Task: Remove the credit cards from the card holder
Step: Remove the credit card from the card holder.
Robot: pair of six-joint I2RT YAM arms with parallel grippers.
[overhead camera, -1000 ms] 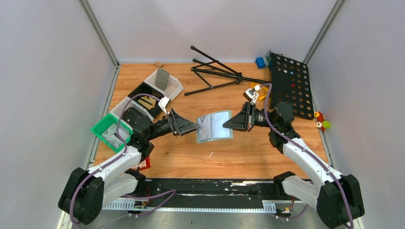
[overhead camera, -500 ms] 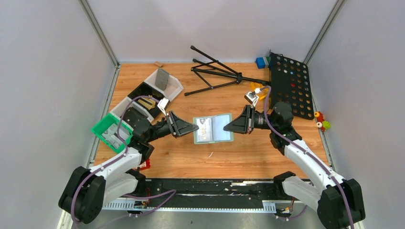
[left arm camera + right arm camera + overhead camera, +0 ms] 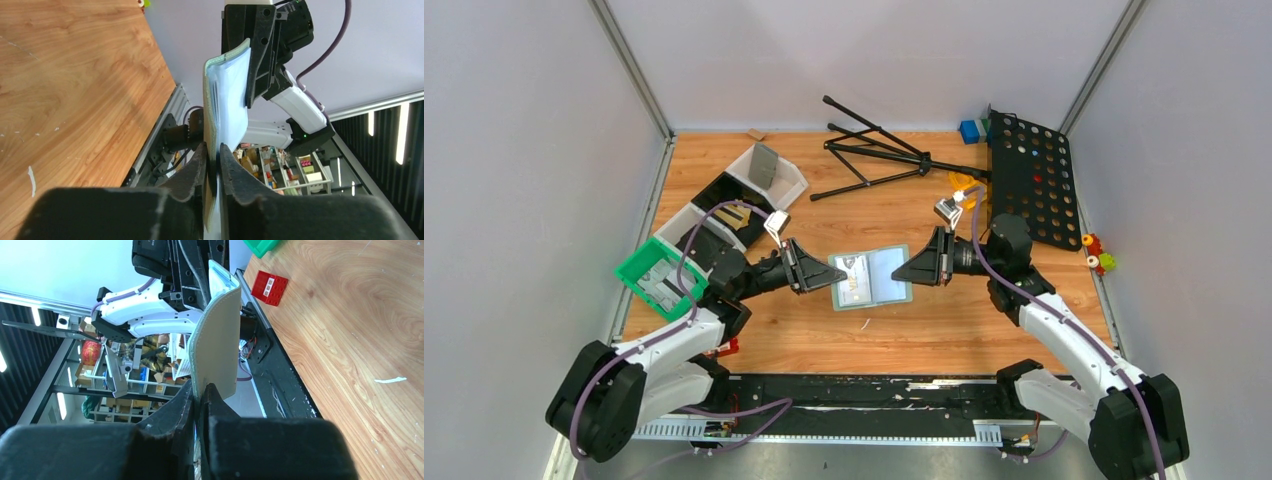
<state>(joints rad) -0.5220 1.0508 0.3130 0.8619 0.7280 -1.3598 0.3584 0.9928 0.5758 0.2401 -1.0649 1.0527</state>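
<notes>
The grey-blue card holder hangs open above the table's middle, stretched between my two grippers. A whitish credit card with dark print lies in its left pocket, slightly tilted. My left gripper is shut on the holder's left edge. In the left wrist view the jaws pinch the tan cover and pale sleeve of the holder together. My right gripper is shut on the right edge. The right wrist view shows its jaws clamping the holder's beige outer cover.
A green tray and white and black bins stand at the left. At the back lie a black folding stand, a black perforated board and a blue block. A red block rests near the left arm's base.
My left gripper has closed on the holder's left edge. The holder has shifted slightly towards the near side and tilted. The right gripper has kept its hold.
</notes>
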